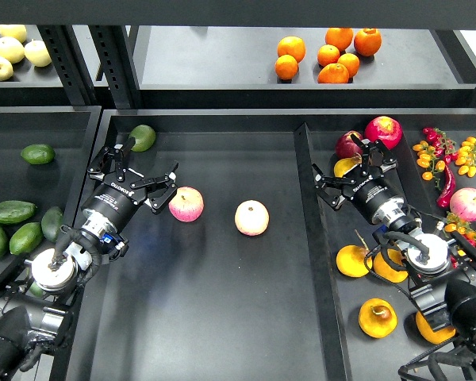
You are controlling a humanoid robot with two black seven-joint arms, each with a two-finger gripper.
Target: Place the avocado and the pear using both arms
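Note:
My left gripper is open and empty over the middle tray, just left of a pink apple. Several dark green avocados lie in the left tray; the most elongated one is left of my left arm. A rounder, lighter green avocado lies behind the left gripper. My right gripper is open over the back of the right tray, its jaws spread around a yellow pear that it partly hides. Other yellow-orange pears lie nearer, beside my right arm.
A second pink apple sits mid-tray. A raised divider separates the middle and right trays. Red fruits, small tomatoes and chillies crowd the right tray's back. Oranges and pale apples sit on the upper shelf.

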